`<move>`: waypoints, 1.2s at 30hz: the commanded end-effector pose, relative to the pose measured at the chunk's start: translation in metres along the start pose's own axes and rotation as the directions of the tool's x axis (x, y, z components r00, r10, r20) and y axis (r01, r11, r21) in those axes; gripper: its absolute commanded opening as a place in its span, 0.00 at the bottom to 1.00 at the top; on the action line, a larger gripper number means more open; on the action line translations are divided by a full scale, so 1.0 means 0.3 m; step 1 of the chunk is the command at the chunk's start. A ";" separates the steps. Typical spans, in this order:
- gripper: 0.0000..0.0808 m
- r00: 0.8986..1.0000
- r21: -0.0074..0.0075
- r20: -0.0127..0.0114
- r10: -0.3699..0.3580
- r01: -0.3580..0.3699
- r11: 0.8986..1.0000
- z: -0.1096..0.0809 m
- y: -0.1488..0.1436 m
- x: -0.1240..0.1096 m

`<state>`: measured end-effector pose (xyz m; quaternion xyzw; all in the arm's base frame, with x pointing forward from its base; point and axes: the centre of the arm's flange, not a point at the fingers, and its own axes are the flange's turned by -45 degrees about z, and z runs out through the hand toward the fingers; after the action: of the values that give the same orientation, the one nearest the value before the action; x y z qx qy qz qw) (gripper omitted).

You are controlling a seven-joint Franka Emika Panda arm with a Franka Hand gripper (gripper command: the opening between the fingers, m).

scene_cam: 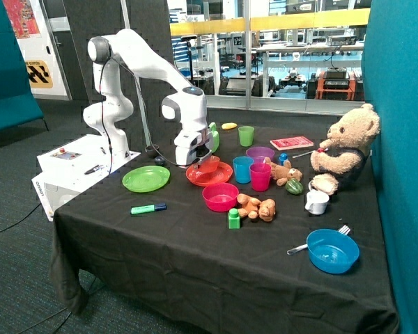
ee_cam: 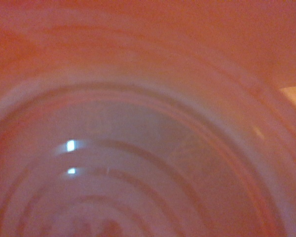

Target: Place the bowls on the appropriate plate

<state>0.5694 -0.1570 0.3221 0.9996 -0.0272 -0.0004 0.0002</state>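
Observation:
The orange-red bowl (scene_cam: 209, 165) is held tilted just over the orange-red plate (scene_cam: 210, 175) in the middle of the table. My gripper (scene_cam: 197, 157) holds that bowl by its rim on the green plate's side. The wrist view is filled by an orange-red surface with round ridges (ee_cam: 138, 148), very close to the camera. A lime green plate (scene_cam: 145, 179) lies bare beside the red plate. A lime green shape (scene_cam: 214, 133) shows just behind my gripper; I cannot tell whether it is the green bowl.
A pink bowl (scene_cam: 220, 196), blue cup (scene_cam: 242, 169) and pink cup (scene_cam: 260, 176) stand close to the red plate. A purple bowl (scene_cam: 260, 152), green cup (scene_cam: 246, 135), teddy bear (scene_cam: 345, 149), white mug (scene_cam: 316, 202), blue bowl (scene_cam: 332, 250), marker (scene_cam: 148, 208) and green block (scene_cam: 234, 218) are also there.

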 end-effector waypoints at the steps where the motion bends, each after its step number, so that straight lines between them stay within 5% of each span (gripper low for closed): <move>1: 0.00 1.000 0.000 -0.001 -0.015 0.015 1.000 0.029 -0.003 0.012; 12: 0.03 1.000 0.000 -0.001 -0.025 0.025 1.000 0.031 -0.005 0.023; 14: 0.20 1.000 0.000 -0.001 -0.024 0.024 1.000 0.032 -0.002 0.020; 21: 0.57 1.000 0.000 -0.001 -0.024 0.024 1.000 0.031 0.015 0.003; 36: 0.76 1.000 0.000 -0.001 -0.029 0.029 1.000 0.015 0.024 -0.012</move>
<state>0.5708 -0.1631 0.3142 0.9999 -0.0149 -0.0002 0.0000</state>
